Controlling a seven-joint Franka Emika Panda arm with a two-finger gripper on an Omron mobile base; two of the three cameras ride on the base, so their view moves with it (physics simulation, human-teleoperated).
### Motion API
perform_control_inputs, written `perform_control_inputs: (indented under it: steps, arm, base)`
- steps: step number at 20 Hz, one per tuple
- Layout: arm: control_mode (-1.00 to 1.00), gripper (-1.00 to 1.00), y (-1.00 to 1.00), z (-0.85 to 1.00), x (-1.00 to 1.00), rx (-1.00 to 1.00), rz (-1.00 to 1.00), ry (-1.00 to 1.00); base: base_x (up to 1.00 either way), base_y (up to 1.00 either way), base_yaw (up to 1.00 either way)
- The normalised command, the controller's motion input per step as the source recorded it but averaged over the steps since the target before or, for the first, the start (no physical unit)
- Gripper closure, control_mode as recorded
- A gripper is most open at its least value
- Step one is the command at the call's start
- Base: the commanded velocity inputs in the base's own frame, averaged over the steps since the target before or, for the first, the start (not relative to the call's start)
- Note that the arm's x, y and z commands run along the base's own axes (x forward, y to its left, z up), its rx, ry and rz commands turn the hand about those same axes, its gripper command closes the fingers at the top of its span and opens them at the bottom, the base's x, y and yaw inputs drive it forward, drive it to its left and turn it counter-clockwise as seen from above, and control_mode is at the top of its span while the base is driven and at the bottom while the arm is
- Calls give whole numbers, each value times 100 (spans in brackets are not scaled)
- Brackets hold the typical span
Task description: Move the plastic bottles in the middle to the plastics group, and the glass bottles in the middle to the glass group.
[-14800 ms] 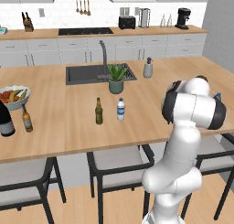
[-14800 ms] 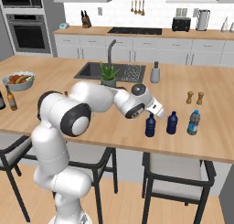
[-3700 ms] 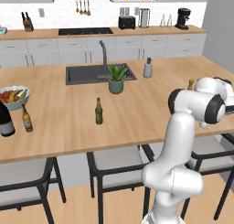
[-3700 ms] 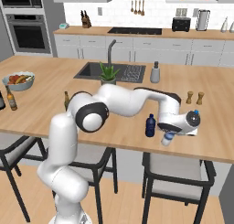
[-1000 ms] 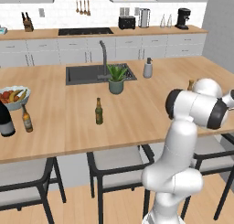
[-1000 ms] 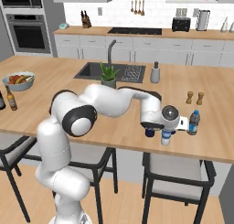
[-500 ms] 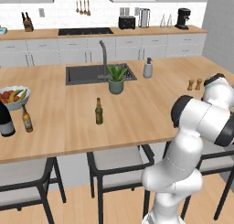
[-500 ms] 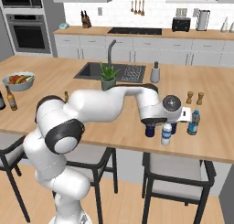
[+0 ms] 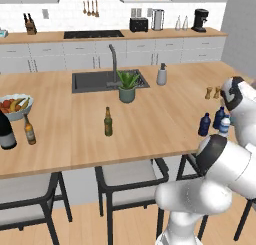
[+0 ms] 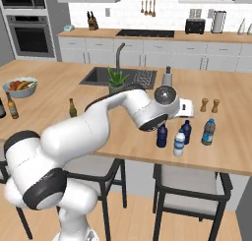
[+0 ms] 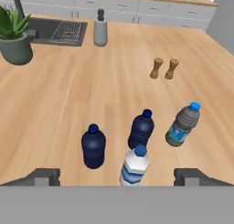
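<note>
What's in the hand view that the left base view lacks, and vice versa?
Hand view adds the light blue bottle with blue cap, standing right of the other small bottles. Left base view adds the olive-green beer bottle mid-counter and, at the left end, the wine bottle, amber bottle and fruit bowl. Both show two dark blue bottles, the clear blue-banded bottle, pepper mills, soap dispenser and plant.
</note>
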Motion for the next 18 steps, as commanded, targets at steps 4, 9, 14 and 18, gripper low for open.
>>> perform_control_inputs:
  steps: [4,9,14,18]
  arm:
    - [-100,-100,100,26,-11,-16,0,-6]
    - [-100,-100,100,2,-1,-12,0,-1]
    - [-100,-100,100,0,0,-1,0,0]
    - [-100,-100,100,3,0,1,0,0]
  base:
    - [0,0,0]
    - [0,0,0]
    - [0,0,0]
    - [0,0,0]
